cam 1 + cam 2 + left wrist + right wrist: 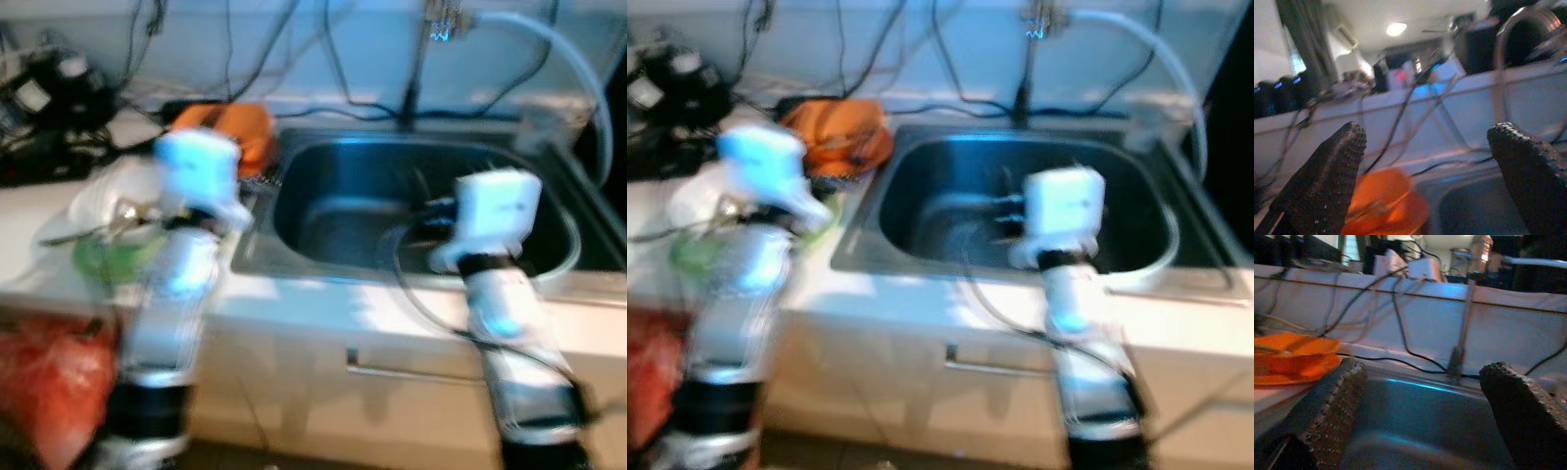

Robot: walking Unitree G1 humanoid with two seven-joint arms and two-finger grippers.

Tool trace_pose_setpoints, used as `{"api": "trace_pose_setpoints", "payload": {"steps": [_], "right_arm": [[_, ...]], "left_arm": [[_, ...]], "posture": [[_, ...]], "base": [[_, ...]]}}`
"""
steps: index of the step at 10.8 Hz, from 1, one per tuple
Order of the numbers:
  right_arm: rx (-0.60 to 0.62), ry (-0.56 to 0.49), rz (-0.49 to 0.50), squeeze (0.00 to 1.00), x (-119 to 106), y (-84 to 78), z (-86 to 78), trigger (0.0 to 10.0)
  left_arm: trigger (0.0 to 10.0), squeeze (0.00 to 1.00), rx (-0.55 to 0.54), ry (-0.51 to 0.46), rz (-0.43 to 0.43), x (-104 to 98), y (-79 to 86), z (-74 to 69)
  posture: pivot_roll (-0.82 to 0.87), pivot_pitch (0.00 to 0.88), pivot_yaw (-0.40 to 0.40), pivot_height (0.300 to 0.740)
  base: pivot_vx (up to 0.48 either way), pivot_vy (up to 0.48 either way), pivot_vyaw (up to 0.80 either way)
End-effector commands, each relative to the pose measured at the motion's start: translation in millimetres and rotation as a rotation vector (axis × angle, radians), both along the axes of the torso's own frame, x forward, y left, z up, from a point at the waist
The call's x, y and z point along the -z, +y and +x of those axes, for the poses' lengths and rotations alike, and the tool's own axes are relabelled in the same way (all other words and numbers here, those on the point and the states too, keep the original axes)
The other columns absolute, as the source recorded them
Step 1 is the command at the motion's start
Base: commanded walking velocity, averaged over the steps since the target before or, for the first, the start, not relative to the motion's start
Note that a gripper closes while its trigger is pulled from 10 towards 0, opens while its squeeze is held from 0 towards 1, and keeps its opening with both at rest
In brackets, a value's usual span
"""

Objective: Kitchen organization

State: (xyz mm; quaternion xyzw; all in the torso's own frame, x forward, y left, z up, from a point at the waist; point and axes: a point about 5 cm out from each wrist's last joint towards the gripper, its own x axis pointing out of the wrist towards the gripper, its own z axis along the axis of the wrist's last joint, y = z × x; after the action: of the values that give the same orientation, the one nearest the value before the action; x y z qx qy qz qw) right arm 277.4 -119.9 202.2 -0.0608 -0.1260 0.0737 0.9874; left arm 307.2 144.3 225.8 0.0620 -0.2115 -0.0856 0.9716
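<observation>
Both head views are blurred. A steel sink (323,186) is set in a white counter. Stacked orange dishes (235,132) stand at its back left corner. On the counter to the left are a green plate (113,255) with a metal utensil on it and a white plate (98,201). My left arm (201,181) reaches over that counter beside the sink. The left gripper (1425,142) is open and holds nothing, with the orange dishes (1383,200) beyond it. My right arm (495,211) is over the sink's front edge. The right gripper (1420,377) is open and holds nothing, facing the basin and faucet (1462,333).
A faucet (421,69) with a white hose (568,59) rises behind the sink. Black cables trail along the back wall, and dark gear (49,88) sits at the back left. A red bag (49,382) is at the lower left. A drawer handle (411,372) runs below the counter.
</observation>
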Motion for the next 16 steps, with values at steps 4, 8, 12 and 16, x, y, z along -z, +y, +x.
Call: {"api": "trace_pose_setpoints", "payload": {"steps": [4, 8, 12, 16], "right_arm": [[0.022, 0.009, -0.010, 0.00, 1.9, -6.4, -2.2, 10.0], [-0.014, 0.032, -0.005, 0.00, 5.4, -1.3, -2.9, 10.0], [-0.011, 0.042, -0.003, 0.00, 8.0, -1.3, -4.7, 10.0], [-0.010, 0.043, -0.006, 0.00, 8.4, -1.3, -4.6, 10.0]], "left_arm": [[10.0, 0.00, -0.035, 0.016, 0.018, 2.8, -2.7, 0.6], [10.0, 0.00, -0.102, 0.081, 0.026, 12.8, 7.1, 3.7], [10.0, 0.00, -0.107, 0.105, 0.017, 15.7, 8.0, 4.6], [10.0, 0.00, -0.091, 0.122, 0.016, 19.0, 6.8, 3.8]], "posture": [[-0.06, 0.000, 0.057, 0.740], [-0.05, 0.000, 0.062, 0.740], [-0.05, 0.000, 0.067, 0.740], [-0.05, 0.000, 0.067, 0.740]], "base": [[0.000, 0.000, 0.00], [0.000, 0.000, 0.00], [0.000, 0.000, 0.00], [0.000, 0.000, 0.00]]}}
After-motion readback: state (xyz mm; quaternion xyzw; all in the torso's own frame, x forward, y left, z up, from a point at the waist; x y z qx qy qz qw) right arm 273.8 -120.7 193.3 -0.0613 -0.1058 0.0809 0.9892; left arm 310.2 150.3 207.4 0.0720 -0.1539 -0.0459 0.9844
